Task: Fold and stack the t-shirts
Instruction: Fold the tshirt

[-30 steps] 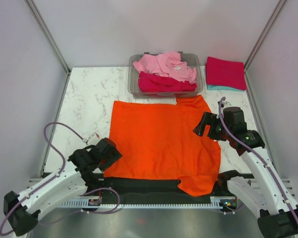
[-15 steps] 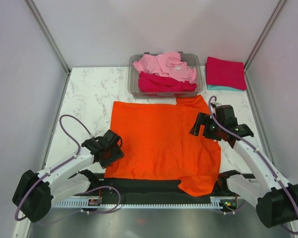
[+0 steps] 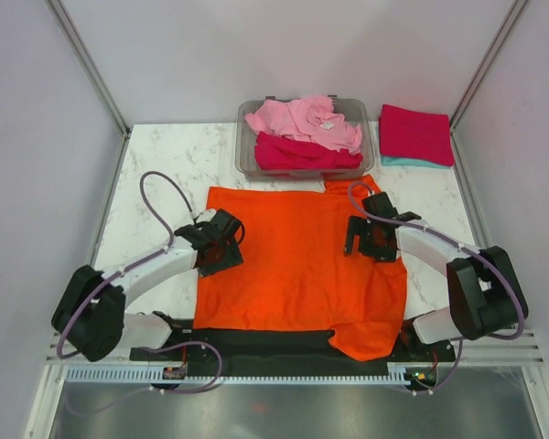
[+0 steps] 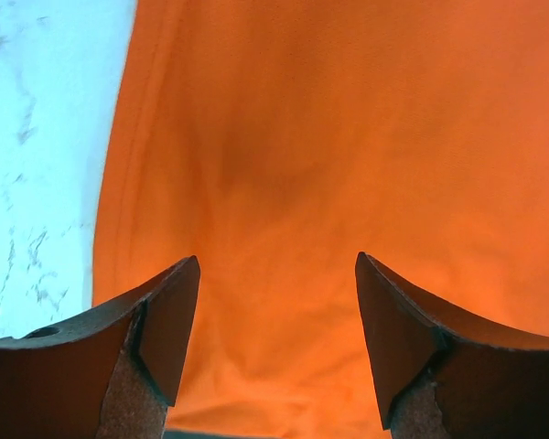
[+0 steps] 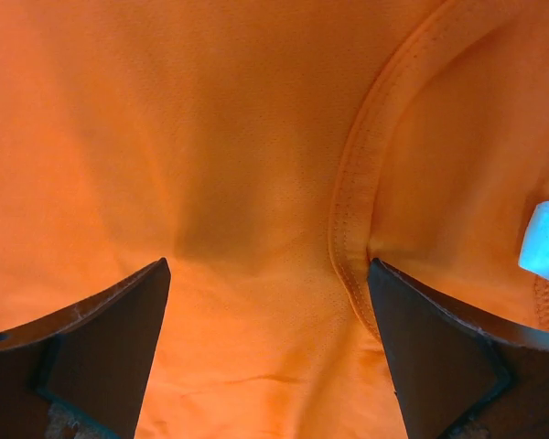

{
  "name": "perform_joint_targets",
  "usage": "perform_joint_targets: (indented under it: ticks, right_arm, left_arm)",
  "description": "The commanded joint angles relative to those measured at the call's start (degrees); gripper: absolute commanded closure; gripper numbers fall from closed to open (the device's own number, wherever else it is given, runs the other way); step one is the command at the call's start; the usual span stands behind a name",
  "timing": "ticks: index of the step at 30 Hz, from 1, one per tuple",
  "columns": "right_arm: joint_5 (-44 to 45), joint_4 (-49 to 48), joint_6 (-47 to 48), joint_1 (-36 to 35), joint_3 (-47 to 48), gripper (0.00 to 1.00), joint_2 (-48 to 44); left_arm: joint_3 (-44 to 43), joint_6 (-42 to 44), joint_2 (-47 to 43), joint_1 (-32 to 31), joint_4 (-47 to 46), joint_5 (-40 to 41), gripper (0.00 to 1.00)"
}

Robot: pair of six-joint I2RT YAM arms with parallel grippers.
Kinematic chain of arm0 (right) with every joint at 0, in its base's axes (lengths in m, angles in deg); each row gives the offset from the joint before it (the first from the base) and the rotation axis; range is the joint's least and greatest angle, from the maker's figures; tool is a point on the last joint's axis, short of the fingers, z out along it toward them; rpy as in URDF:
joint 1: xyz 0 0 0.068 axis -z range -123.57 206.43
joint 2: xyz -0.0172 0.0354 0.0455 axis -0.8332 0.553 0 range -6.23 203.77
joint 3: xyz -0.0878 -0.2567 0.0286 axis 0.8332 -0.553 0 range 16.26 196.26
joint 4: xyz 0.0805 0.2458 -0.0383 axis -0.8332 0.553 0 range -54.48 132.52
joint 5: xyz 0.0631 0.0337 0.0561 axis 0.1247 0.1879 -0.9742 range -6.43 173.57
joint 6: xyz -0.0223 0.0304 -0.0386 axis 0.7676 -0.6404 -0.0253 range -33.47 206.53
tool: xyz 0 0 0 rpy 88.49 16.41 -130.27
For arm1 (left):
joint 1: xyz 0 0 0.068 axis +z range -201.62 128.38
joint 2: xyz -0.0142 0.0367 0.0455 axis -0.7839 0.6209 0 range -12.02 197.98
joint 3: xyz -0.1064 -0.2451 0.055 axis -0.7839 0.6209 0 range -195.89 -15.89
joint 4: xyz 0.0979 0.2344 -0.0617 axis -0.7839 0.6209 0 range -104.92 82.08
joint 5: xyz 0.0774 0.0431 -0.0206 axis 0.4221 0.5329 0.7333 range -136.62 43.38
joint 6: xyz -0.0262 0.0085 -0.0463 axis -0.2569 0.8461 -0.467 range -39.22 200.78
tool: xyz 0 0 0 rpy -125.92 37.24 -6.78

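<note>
A bright orange t-shirt (image 3: 297, 261) lies spread flat on the marble table, its near hem hanging over the front rail. My left gripper (image 3: 221, 243) hovers over the shirt's left edge, open, with only orange cloth (image 4: 348, 137) between its fingers. My right gripper (image 3: 366, 238) is over the shirt's right side, open, above the neck seam (image 5: 357, 183) and a white label (image 5: 544, 242). Light pink (image 3: 302, 121) and crimson t-shirts (image 3: 302, 154) lie crumpled in the bin. A folded crimson t-shirt (image 3: 414, 133) rests on a teal one (image 3: 398, 162) at the back right.
The grey see-through plastic bin (image 3: 247, 155) stands at the back centre, just beyond the orange shirt's top edge. Bare marble (image 3: 160, 174) shows to the left, and a narrower strip (image 3: 435, 206) to the right. Frame posts and walls close in both sides.
Both arms have reached forward from the near corners: the left gripper moved up onto the shirt's left edge, the right gripper moved down over the neck area. Both stayed open.
</note>
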Motion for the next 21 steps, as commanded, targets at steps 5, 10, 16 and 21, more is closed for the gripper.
perform_joint_targets:
  ticks: [5,10,16,21]
  right_arm:
    - [8.05,-3.77,1.17,0.13,5.72,0.02,12.38]
    - [8.67,-4.21,2.66,1.63,12.29,0.02,21.43]
    - [10.34,-1.31,4.51,2.51,22.14,0.02,26.9]
    - [10.08,2.64,7.14,2.6,24.97,0.02,19.54]
  left_arm:
    - [-2.01,9.23,17.73,6.56,-14.03,-5.04,0.24]
    - [-7.8,13.8,26.54,13.24,-16.93,-6.54,0.24]
    - [-17.74,17.06,30.78,16.15,-13.78,-9.35,0.26]
    - [-15.65,16.63,19.98,16.06,-8.08,-7.87,0.25]
